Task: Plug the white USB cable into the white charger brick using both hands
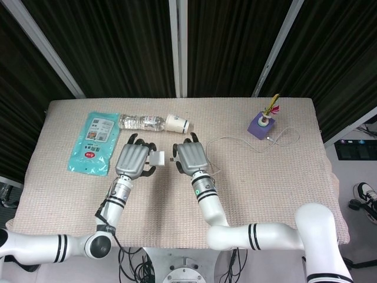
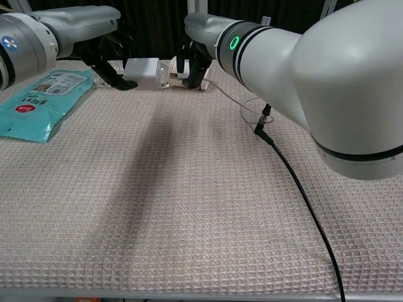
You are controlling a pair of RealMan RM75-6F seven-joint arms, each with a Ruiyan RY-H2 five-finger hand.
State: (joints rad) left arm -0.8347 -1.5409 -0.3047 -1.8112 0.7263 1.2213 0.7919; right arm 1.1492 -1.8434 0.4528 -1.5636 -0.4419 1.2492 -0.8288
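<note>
Two hands are raised above the desk (image 1: 283, 177), just in front of the paper cup (image 1: 177, 123). Left hand (image 1: 133, 161) grips the brick (image 1: 156, 158); its free face points toward the right hand (image 1: 188, 159). Right-hand fingers (image 2: 196, 67) pinch the cable (image 1: 235, 140) at its plug end. Plug and brick lie almost level along one left-right axis, a small gap apart. Judged next: close that gap straight.

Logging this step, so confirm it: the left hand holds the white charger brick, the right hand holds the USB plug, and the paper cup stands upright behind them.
One thing is wrong: the paper cup lies on its side, as the head view shows. The left hand does hold the white charger brick, and the right hand the USB plug.
</note>
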